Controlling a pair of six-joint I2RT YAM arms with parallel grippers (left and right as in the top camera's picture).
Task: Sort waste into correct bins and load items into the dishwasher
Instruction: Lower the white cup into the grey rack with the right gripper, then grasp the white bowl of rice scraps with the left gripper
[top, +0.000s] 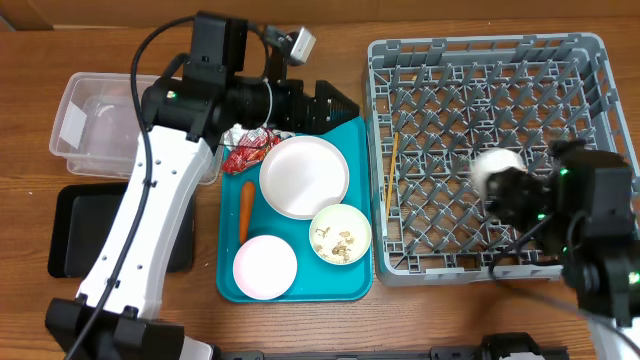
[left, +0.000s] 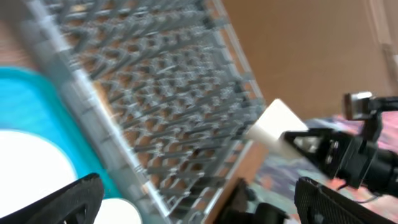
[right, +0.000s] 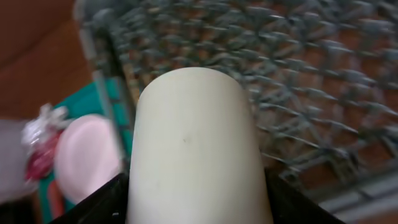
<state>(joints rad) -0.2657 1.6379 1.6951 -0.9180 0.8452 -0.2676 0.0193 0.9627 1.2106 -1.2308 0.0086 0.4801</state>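
Observation:
My right gripper (top: 497, 180) is shut on a small white cup (top: 495, 165), held on its side over the grey dishwasher rack (top: 490, 60). In the right wrist view the cup (right: 193, 137) fills the space between my dark fingers (right: 93, 202). My left gripper (top: 340, 108) hangs open and holds nothing over the far edge of the teal tray (top: 355, 140). Its fingers (left: 62, 202) stand wide apart. On the tray lie a large white bowl (top: 304, 176), a small bowl with tan crumbs (top: 340, 233), a pink plate (top: 265, 267), a red wrapper (top: 240, 158) and crumpled white paper (top: 252, 138).
A clear plastic tub (top: 90, 120) and a flat black tray (top: 80, 230) sit at the left, partly behind my left arm. An orange carrot (top: 246, 210) lies on the teal tray. A thin yellow stick (top: 392, 160) lies along the rack's left side.

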